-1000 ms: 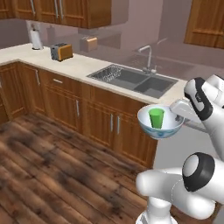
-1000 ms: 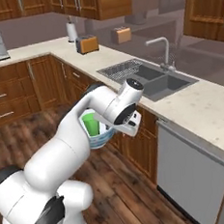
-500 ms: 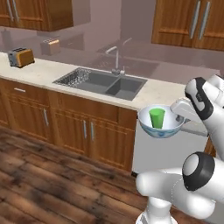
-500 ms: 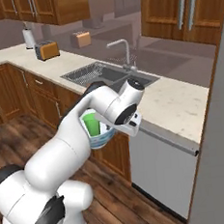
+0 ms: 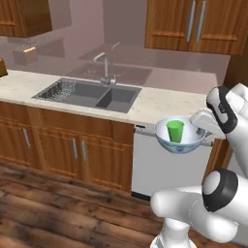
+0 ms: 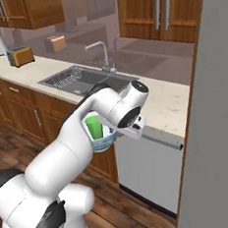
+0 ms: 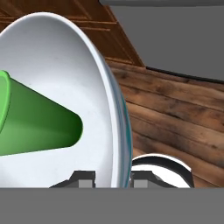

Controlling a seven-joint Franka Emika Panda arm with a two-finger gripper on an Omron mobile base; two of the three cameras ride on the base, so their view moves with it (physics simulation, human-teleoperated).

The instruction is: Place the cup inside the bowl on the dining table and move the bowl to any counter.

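Note:
The white bowl (image 5: 180,143) with its pale blue outside hangs in the air, level, in front of the counter (image 5: 160,104). The green cup (image 5: 175,131) stands upright inside it. My gripper (image 5: 200,131) is shut on the bowl's right rim. In the right base view the bowl (image 6: 103,142) and cup (image 6: 93,127) sit just left of the gripper (image 6: 119,133), partly behind my arm. The hand view has the bowl's rim (image 7: 117,131) pinched in the gripper (image 7: 113,177), one of the fingers (image 7: 85,177) inside it, and the cup (image 7: 39,120) standing inside the bowl. The dining table is out of view.
A grey double sink (image 5: 89,93) with a metal faucet (image 5: 104,68) is set into the counter at left. A grey appliance front (image 5: 164,169) stands under the counter below the bowl. A toaster (image 6: 20,56) sits far left. A tall grey panel (image 6: 211,126) stands at right.
Both base views have shifted as the base moved: the sink and counter slid left and closer. The bowl with the cup stays held in the same place beside the arm.

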